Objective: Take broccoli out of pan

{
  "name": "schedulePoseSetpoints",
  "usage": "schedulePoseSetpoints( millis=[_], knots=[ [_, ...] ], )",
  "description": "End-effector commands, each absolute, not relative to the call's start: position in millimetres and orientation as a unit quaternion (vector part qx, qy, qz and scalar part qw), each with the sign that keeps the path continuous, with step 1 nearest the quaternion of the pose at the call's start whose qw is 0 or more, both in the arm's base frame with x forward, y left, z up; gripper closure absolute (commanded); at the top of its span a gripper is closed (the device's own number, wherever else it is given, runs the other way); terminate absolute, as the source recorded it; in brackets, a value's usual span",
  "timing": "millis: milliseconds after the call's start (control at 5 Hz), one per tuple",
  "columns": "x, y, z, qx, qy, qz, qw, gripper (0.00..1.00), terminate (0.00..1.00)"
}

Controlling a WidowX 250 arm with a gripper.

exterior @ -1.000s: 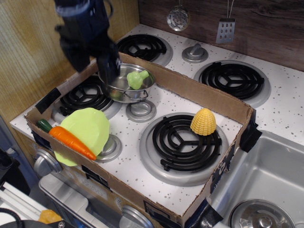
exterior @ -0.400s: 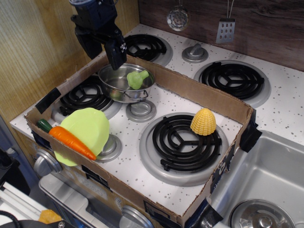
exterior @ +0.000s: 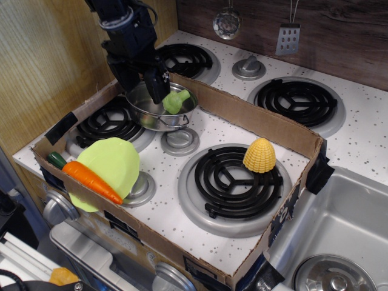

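Hovering over the pan [exterior: 159,113], the gripper [exterior: 145,85] is left of the broccoli [exterior: 174,100]; finger spread unclear.

Gripper [exterior: 145,82] covers the rear-left rim of the pan [exterior: 159,109] — finger spacing unreadable against the dark body. Arm cut off by top edge. Broccoli [exterior: 174,100] stem end visible inside pan. Carrot [exterior: 91,180] overlaps the plate [exterior: 112,163]; its green top partly behind the cardboard box [exterior: 257,121] wall. Sink [exterior: 339,230] cropped at right and bottom — lower-left yellow object too cropped to identify.
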State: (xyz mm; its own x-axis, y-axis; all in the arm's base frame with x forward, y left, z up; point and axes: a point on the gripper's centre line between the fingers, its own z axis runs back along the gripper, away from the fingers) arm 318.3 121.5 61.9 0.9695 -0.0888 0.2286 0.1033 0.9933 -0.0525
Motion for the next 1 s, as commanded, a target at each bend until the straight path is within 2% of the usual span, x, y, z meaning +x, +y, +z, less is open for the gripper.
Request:
schedulePoseSetpoints(
  millis=[0, 400, 800],
  knots=[
    [336, 112, 67, -0.014, -0.143, -0.045, 0.989, 0.00, 0.00],
    [342, 104, 49, -0.013, -0.147, -0.042, 0.988, 0.00, 0.00],
    [344, 108, 44, -0.014, -0.133, -0.045, 0.990, 0.00, 0.00]
  ],
)
